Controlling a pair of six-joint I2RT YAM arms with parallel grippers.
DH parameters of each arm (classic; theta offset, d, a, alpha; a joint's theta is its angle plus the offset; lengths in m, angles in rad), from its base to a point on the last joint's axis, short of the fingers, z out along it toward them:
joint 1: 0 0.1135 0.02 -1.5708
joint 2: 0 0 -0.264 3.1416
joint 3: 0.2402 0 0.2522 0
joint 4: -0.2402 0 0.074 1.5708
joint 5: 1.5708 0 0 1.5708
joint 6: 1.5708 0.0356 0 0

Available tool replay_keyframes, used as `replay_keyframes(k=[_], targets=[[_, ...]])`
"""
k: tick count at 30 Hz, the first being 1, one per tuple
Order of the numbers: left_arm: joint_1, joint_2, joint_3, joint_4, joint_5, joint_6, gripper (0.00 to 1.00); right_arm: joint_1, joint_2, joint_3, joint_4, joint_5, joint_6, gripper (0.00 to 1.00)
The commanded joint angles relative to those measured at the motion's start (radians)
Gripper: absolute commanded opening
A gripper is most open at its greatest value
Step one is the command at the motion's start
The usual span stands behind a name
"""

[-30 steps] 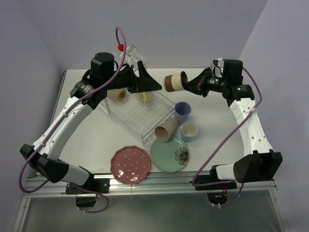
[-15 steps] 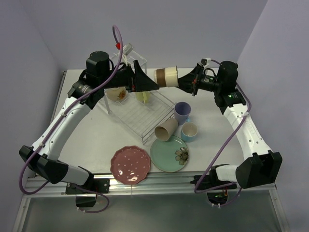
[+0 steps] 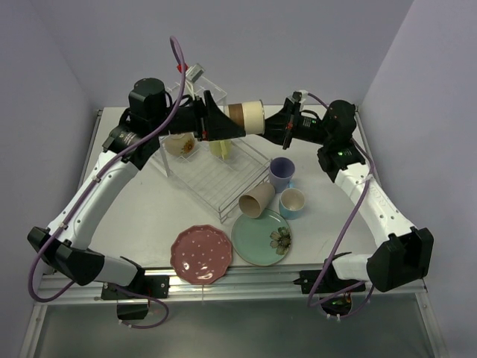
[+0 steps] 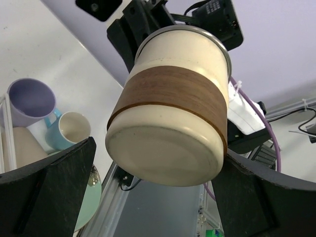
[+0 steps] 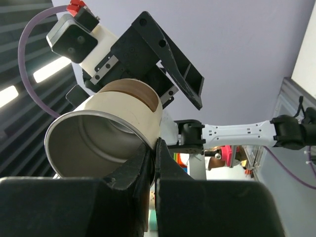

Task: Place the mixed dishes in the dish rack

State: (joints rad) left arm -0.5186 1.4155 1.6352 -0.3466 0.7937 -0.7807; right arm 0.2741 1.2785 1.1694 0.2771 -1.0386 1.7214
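My right gripper is shut on the rim of a cream cup with a brown band, holding it sideways in the air above the dish rack. My left gripper is open, and the cup's base sits between its spread fingers. In the left wrist view the cup fills the gap of the left gripper. In the right wrist view the right gripper pinches the cup's wall. A yellow cup and a cream bowl are in the rack.
On the table right of the rack stand a lavender cup and a light-blue cup. A beige cup lies on its side. A mint-green plate and a pink dotted plate lie near the front edge.
My right arm has carried the banded cup leftward until its base came between my left gripper's open fingers. The left arm shifted slightly.
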Motion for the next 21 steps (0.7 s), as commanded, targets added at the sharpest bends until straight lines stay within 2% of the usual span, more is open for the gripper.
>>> replay_keyframes(k=[1, 4, 13, 17, 21], targets=[[0.028, -0.047, -0.023, 0.115, 0.006, -0.043, 0.99, 0.020, -0.018, -0.013, 0.132, -0.064, 0.033, 0.00], [0.046, -0.067, -0.050, 0.147, 0.013, -0.069, 0.99, 0.019, -0.021, -0.042, 0.193, -0.067, 0.076, 0.00], [0.083, -0.093, -0.149, 0.378, 0.104, -0.233, 0.97, 0.031, -0.004, -0.076, 0.281, -0.054, 0.132, 0.00], [0.083, -0.093, -0.141, 0.376, 0.107, -0.235, 0.95, 0.043, 0.012, -0.062, 0.283, -0.046, 0.126, 0.00], [0.083, -0.096, -0.135, 0.367, 0.107, -0.226, 0.88, 0.054, 0.031, -0.050, 0.286, -0.040, 0.124, 0.00]])
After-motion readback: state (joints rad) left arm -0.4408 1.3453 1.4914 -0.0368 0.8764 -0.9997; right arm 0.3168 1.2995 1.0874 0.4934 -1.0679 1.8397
